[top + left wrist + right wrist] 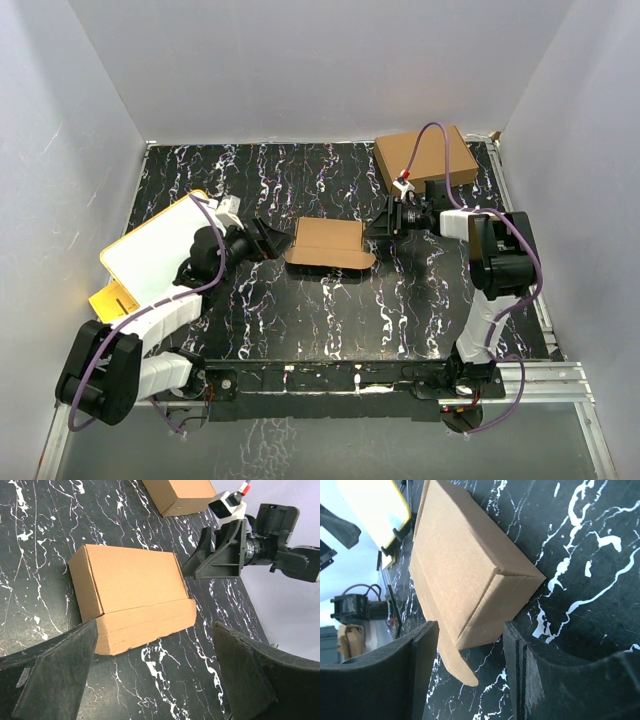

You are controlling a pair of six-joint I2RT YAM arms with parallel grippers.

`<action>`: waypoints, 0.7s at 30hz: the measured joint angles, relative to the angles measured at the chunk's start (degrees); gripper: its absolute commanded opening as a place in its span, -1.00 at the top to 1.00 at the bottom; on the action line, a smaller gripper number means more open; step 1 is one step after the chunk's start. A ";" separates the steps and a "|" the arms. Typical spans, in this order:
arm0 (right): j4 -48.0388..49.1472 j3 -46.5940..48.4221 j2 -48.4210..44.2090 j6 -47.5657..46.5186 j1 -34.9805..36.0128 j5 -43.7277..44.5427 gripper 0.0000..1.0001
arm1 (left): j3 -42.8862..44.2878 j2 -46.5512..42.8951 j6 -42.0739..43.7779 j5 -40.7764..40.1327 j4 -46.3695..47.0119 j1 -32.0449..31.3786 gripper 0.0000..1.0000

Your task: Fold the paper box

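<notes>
Lying on the table [300, 330], the paper box [327, 243] looks folded, though its front flap [335, 261] seems untucked. Left gripper [268, 238] and right gripper [384, 222] both have fingers spread, holding nothing; unrestrained, that flap may spring open.

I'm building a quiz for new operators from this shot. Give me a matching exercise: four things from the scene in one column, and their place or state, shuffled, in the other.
Things
1. paper box
2. larger brown box
3. white board with yellow rim
4. left gripper

Place or state
A. far right corner of the table
B. jaws wide open, holding nothing
C. left edge of the table
D. middle of the table

Pairs: 1-D, 2-A, 3-C, 4-B
</notes>
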 measured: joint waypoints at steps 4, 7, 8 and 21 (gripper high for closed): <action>1.97 0.00 2.21 3.39 0.61 0.92 -0.03 | 0.00 0.98 -1.22 0.35 0.39 -0.02 -0.86; 2.34 0.00 3.21 4.96 0.81 1.33 0.14 | 0.00 2.05 -1.97 0.42 0.42 0.00 -0.86; 2.38 0.00 3.45 5.27 0.92 1.49 0.19 | 0.00 2.47 -2.29 0.39 0.39 0.00 -0.86; 2.29 0.13 5.03 7.58 -0.02 -0.31 0.41 | 6.40 12.98 -5.68 0.11 -6.64 0.00 -0.94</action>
